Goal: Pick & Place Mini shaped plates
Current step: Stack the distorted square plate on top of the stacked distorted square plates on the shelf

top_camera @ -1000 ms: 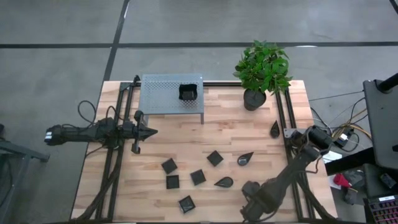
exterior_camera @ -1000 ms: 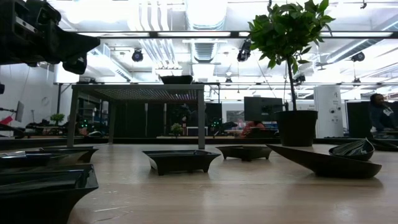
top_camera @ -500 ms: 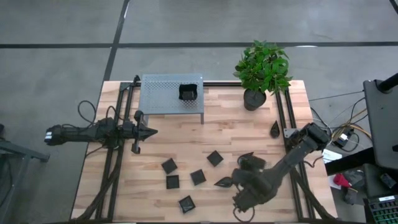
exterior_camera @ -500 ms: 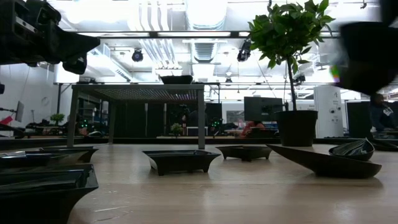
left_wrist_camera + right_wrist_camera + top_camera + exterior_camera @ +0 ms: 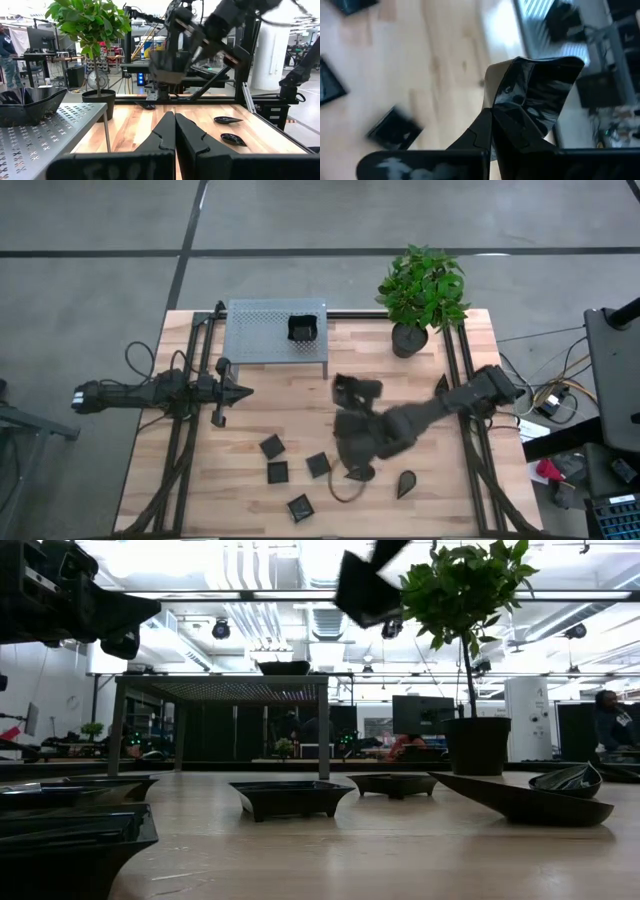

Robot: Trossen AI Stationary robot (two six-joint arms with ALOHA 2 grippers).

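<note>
Left pincer (image 5: 243, 390): parked over the left side of the table (image 5: 300, 420), fingers pressed together, nothing held.

Perforated metal stand (image 5: 262, 330): set at the far left of the table; one square mini plate (image 5: 302, 328) is carried on its right end.

Mini shaped plates on the table: three square ones are grouped near the left of centre (image 5: 271, 446), (image 5: 277, 472), (image 5: 318, 464), with a fourth at the near edge (image 5: 299, 507). One teardrop plate (image 5: 359, 473) is partly covered by the right arm; another (image 5: 406, 483) lies just right of it. A further teardrop (image 5: 441, 386) lies beside the right rail.

Right pincer (image 5: 352, 392): raised over the table's middle, fingers clamped on a square mini plate (image 5: 540, 100), which is held clear of the wood.

Potted plant (image 5: 420, 295): stood at the far right corner.
</note>
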